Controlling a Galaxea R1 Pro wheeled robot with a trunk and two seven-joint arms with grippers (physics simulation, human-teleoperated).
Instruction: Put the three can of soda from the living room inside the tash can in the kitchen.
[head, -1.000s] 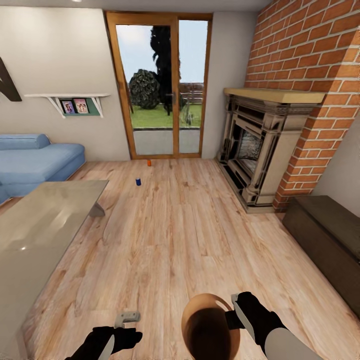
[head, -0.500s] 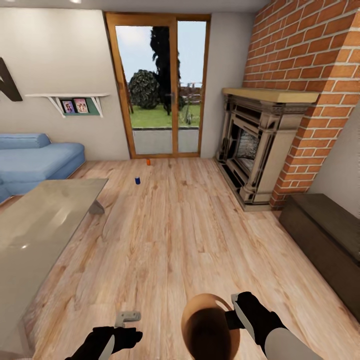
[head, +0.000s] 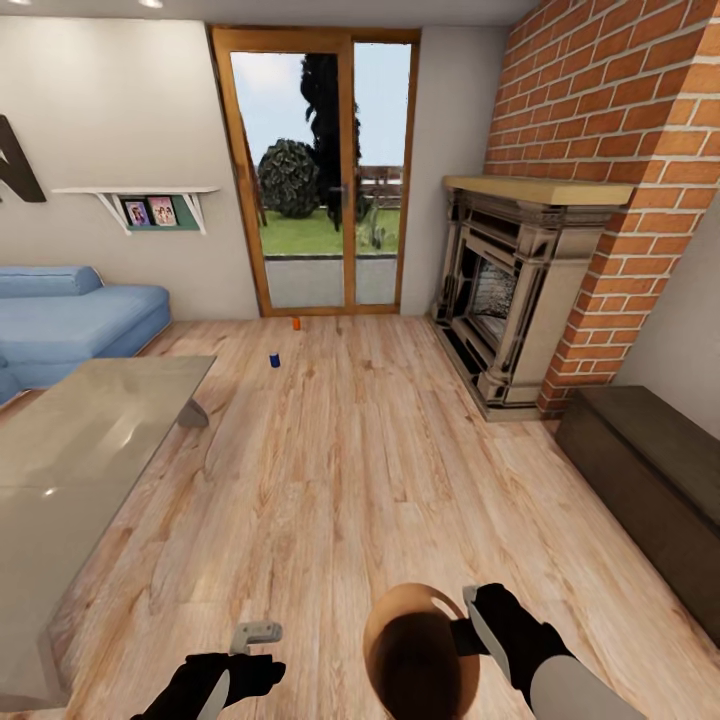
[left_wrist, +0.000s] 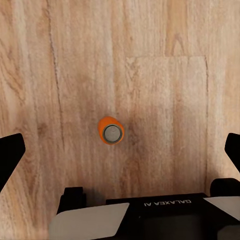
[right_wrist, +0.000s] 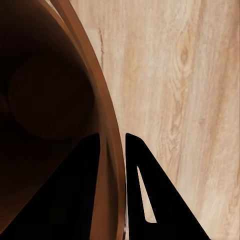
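- Down at the bottom centre of the head view, the right end effector (head: 470, 628) was clamped on the rim of the trash can (head: 415, 655), one finger inside the wall and one outside, the bin carried with its mouth up.
- At lower left, the left end effector (head: 240, 665) hung spread wide with nothing in it, and its wrist camera looked straight down on an orange soda can (left_wrist: 111, 131) standing upright on the plank floor (head: 380, 470).
- Judging by looks, that can was light, rigid and slick; take it across the round side wall, squarely.
- Farther off, mid-frame, a dark blue can (head: 274, 360) stood on the floor.
- Beyond it, another orange can (head: 296, 323) stood near the glass doors (head: 318, 170).
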